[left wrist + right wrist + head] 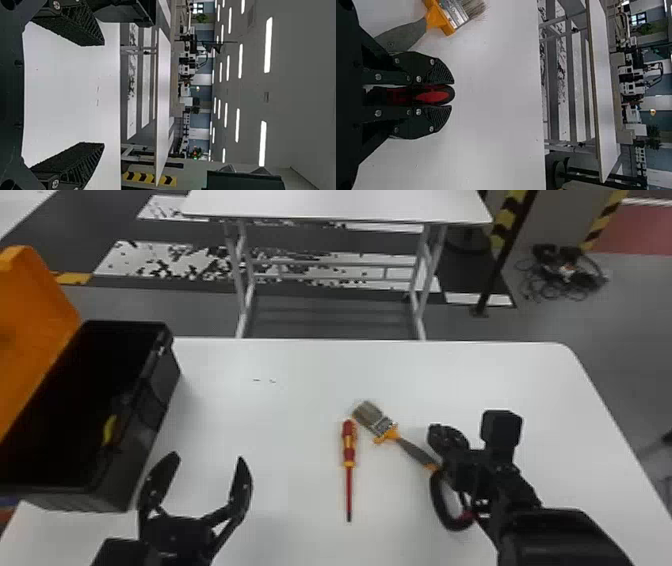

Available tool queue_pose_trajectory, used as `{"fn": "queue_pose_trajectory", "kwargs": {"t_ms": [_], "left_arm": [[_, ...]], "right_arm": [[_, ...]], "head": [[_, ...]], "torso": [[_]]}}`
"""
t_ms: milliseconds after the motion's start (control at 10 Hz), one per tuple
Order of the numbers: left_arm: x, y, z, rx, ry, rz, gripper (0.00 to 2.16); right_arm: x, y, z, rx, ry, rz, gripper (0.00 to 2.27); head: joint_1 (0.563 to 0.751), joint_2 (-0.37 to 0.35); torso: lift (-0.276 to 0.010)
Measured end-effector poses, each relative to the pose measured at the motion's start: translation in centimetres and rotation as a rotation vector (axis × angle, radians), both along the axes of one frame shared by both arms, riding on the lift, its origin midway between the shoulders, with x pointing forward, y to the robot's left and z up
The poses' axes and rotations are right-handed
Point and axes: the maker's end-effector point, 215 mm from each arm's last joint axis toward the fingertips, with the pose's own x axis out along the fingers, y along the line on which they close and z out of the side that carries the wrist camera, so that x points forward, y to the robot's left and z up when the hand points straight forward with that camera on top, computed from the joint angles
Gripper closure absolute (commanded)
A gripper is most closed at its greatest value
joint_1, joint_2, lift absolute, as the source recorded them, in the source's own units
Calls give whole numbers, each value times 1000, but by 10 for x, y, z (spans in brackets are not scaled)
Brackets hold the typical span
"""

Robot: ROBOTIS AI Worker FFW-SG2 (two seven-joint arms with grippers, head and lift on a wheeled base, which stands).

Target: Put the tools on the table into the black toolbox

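Toward right edge of table [525,380]: red-and-black tool [432,96] clasped by right pincer [451,95]; left pincer [207,458] spread wide; paintbrush [411,451] could be snagged by sideways lift.

Ceiling lights [268,44]: in the left wrist view, we see rows of bright white strips overhead.
Ceiling [305,95]: dim grey between them.
White table [290,390]: brightly lit in our head view, with soft shading beside the toolbox.
Black toolbox [112,487]: its inside falls into deep shadow, perhaps hiding detail from us.
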Motion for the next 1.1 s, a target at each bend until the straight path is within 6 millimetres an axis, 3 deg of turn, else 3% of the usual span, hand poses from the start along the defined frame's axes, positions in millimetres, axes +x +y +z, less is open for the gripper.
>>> {"fn": "queue_pose_trajectory", "kwargs": {"t_ms": [500, 700, 900, 1100], "left_arm": [[-1, -1, 5, -4, -9, -1, 93], [0, -5, 12, -10, -20, -11, 93], [3, -19, 25, -22, -40, -53, 93], [6, -46, 43, -44, -45, -153, 93]], "right_arm": [[-1, -19, 50, 16, -29, -37, 2240], [-5, -17, 76, 87, -74, -48, 2240], [-7, -6, 120, 200, -202, -26, 2240], [-13, 2, 179, 330, -380, 8, 2240]], "head": [[695, -45], [695, -50], [695, -52], [695, -78]], "torso": [[-75], [-75], [-75], [-75]]}}
